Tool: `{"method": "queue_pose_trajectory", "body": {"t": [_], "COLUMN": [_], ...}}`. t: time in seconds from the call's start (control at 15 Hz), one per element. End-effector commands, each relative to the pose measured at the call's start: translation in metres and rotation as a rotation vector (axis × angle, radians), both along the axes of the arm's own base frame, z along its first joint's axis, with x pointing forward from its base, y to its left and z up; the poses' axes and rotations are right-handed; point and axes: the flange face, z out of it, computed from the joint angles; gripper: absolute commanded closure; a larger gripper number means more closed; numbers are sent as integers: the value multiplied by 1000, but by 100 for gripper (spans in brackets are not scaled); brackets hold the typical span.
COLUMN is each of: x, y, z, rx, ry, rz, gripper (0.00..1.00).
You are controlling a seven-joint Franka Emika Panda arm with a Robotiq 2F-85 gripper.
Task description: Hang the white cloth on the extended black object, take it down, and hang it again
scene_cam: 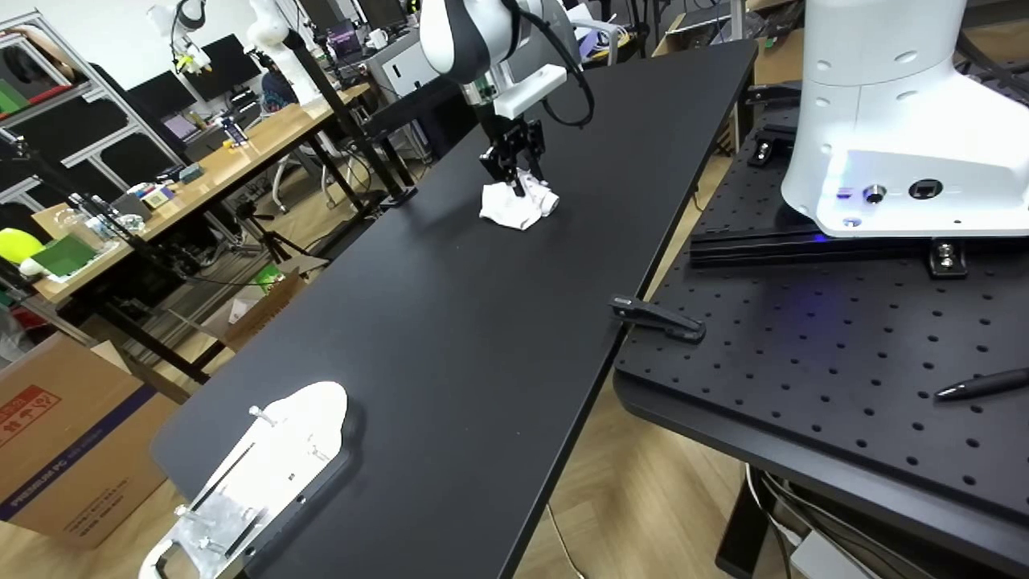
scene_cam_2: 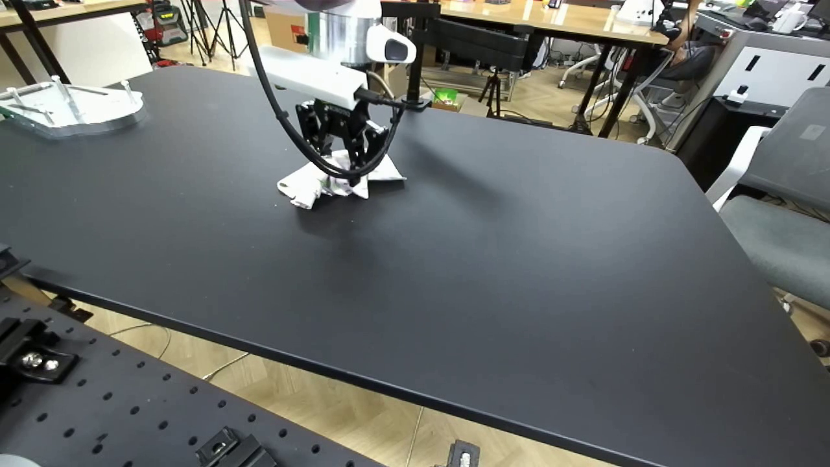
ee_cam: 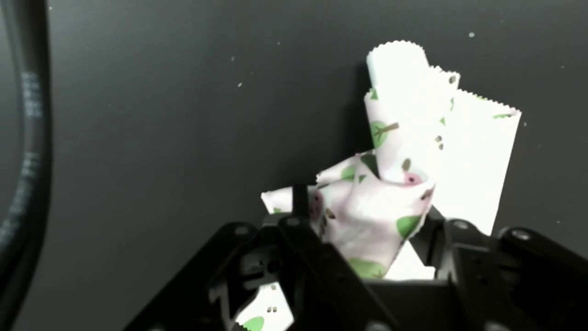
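Wrist view: I read the fingers point(ee_cam: 301, 202) as spread, with a wide gap separating them, above the desk point(ee_cam: 183, 115). The white cloth point(ee_cam: 367, 207) is crumpled, and a bunched portion of it occupies the gap between the fingers. I cannot tell whether either finger touches that portion. A rolled strip of the cloth extends ahead of the fingers; a flatter panel lies alongside the strip and runs back to just beside one finger. A further section is visible behind the opposite finger. The printed side carries green, brown and pink motifs; several edges are serrated. A black cable point(ee_cam: 32, 161) passes to one side of the fingers.

In both exterior views, I confirm that the cloth rests on the desk directly below the fingers. In an exterior view, the black bar point(scene_cam_2: 476, 44) extends behind the fingers, apart from them, next to a post point(scene_cam_2: 415, 65) at the desk edge. The white board with pegs point(scene_cam: 293, 438) lies on the desk, well apart from the fingers. In an exterior view, a black clip point(scene_cam: 657, 318) sits where the desk meets a perforated plate point(scene_cam: 772, 338); a black pen point(scene_cam: 985, 384) lies on that plate, farther from the fingers than the clip.
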Motion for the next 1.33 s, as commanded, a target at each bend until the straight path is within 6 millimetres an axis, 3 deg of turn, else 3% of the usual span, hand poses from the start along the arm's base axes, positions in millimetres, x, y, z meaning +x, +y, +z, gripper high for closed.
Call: {"method": "queue_pose_trajectory", "body": {"t": [0.0,0.27,0.47,0.73,1.27], "x": [10,22,37,70,138], "y": [-2,1,8,25,67], "z": [8,22,48,104,242], "rx": [2,-4,-15,-48,-70], "ry": [-10,-39,-78,-150,-310], "rz": [-2,8,27,79,155], "gripper": [75,100,100,99,99]}}
